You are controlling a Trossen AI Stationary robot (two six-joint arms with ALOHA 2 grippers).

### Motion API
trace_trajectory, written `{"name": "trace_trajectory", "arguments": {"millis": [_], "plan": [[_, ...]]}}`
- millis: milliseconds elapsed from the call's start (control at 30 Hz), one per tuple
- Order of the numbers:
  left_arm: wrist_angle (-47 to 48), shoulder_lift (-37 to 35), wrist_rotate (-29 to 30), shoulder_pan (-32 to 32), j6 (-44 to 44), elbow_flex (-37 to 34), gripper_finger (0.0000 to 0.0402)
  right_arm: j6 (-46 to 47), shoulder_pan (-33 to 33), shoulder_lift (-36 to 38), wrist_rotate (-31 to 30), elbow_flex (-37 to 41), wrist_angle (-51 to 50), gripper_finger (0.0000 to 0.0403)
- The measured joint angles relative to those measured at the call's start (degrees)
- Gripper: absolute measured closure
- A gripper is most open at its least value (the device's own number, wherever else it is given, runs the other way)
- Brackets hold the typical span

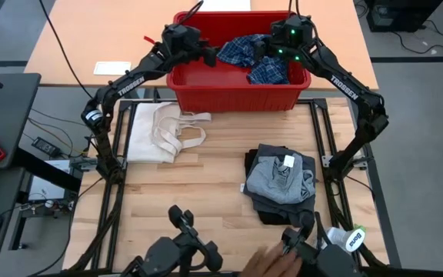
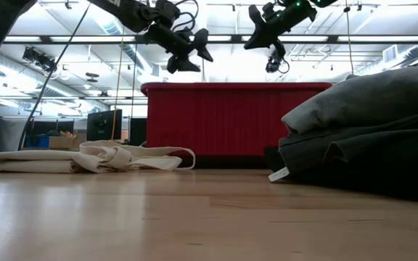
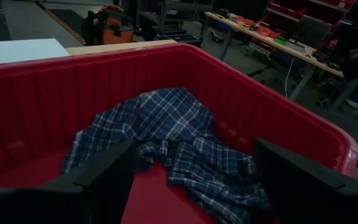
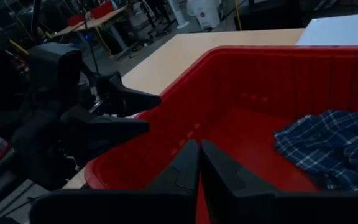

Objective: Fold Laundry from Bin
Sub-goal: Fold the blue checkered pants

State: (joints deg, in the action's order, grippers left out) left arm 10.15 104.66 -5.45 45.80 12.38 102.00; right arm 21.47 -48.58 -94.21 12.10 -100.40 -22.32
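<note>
The red bin (image 1: 237, 96) stands at the table's far edge. A blue-and-white plaid shirt (image 1: 246, 51) lies crumpled on the bin's floor, bunched toward its right wall (image 3: 166, 143). My left gripper (image 3: 194, 162) hangs open above the bin's left half, higher than the rim, its fingers pointing at the shirt without touching it. My right gripper (image 4: 199, 146) is shut and empty above the bin's right half, with the shirt (image 4: 334, 146) to one side of it. Nearer on the right lies a folded stack of laundry (image 1: 283, 181), light grey on top of darker pieces.
A cream-white cloth with strap loops (image 1: 168, 131) lies on the table's left, in front of the bin. A person's hand (image 1: 271, 261) shows at the near edge, beside the camera mounts. Bare wood lies between the cloth and the folded stack (image 2: 369, 123).
</note>
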Motion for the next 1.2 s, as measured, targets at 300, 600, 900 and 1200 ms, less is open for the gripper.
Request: {"name": "trace_trajectory", "arguments": {"millis": [300, 600, 900, 1200], "plan": [[0.0, 0.0, 0.0, -0.41, -0.07, 0.0, 0.0079, 6.64, -0.84, -0.04, 7.21, 0.0, -2.77, 0.0378], [-0.02, 0.0, 0.0, -0.45, -0.07, 0.0, 0.0079, 5.41, -1.14, -0.04, 12.53, -0.02, -1.43, 0.0378], [0.0, 0.0, 0.0, -0.45, -0.07, 0.0, 0.0079, 2.36, -1.18, -0.04, 13.11, -4.48, -5.15, 0.0377], [0.0, -0.02, 0.0, -0.45, -0.07, 0.02, 0.0079, 1.6, -1.18, -0.04, 14.15, -4.5, -6.43, 0.038]]}}
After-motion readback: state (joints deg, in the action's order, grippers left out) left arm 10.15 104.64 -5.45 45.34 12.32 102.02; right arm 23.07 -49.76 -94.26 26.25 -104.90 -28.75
